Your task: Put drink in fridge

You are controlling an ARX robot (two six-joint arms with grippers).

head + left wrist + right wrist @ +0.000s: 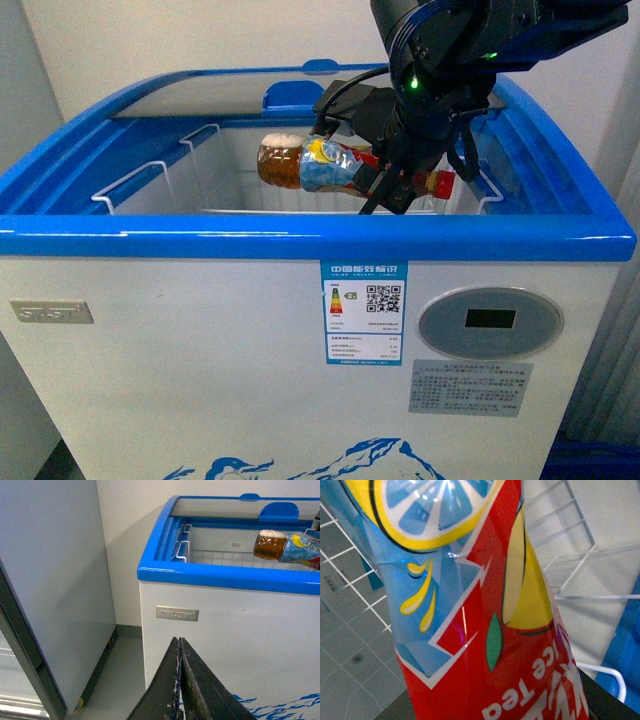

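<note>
Front view, our right gripper (392, 182) pinching the drink (322, 165) lying sideways over the open fridge (300, 240), left wrist view, our left gripper (180, 680) pressed together beside the fridge front, right wrist view, label above wire basket (570, 560).

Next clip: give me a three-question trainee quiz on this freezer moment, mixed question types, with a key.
1. True or false: the drink lies on its side, held over the open fridge.
2. Which pincer holds it? A) left B) right
3. Fill in: the left pincer is ____, low in front of the fridge.

Key: 1 true; 2 B, the right pincer; 3 shut.
</note>
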